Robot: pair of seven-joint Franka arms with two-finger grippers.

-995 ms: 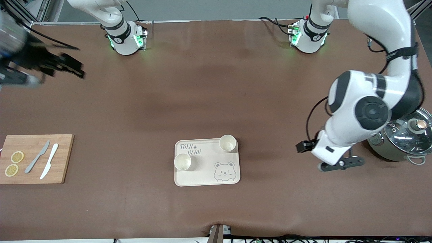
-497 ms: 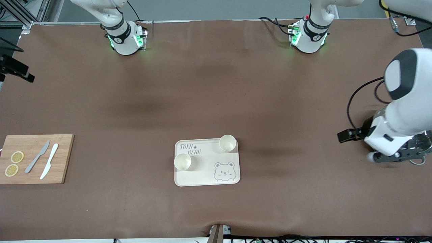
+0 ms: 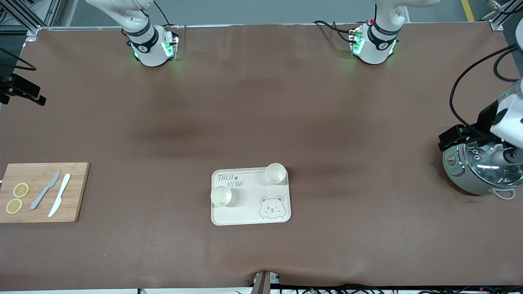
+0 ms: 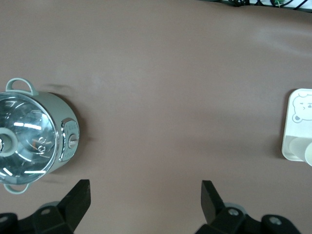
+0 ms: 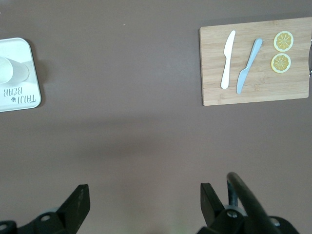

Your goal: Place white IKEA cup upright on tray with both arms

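The tray [image 3: 250, 197] lies flat on the table [image 3: 261, 122], near the middle of its length and closer to the front camera than either base. Two white cups stand upright on it, both showing empty insides: one cup [image 3: 276, 172] at the tray's one o'clock corner, the other cup [image 3: 221, 195] at its nine o'clock edge, just inside the rim. The grey lettering sits at eleven o'clock, the bear face at five o'clock.

Toward the right arm's end, one wooden cutting board [image 3: 41, 192] carries two lemon slices [image 3: 17, 197], one grey knife [image 3: 45, 189] and one white knife [image 3: 59, 200], the slices at the board's nine o'clock.

Toward the left arm's end stands one grey pot [image 3: 478, 169] under a glass lid; its contents cannot be told.

The left gripper [image 4: 145, 200] hangs spread wide, holding nothing, over the table beside the pot. The right gripper [image 5: 144, 202] is likewise spread and empty, over bare table at that end.
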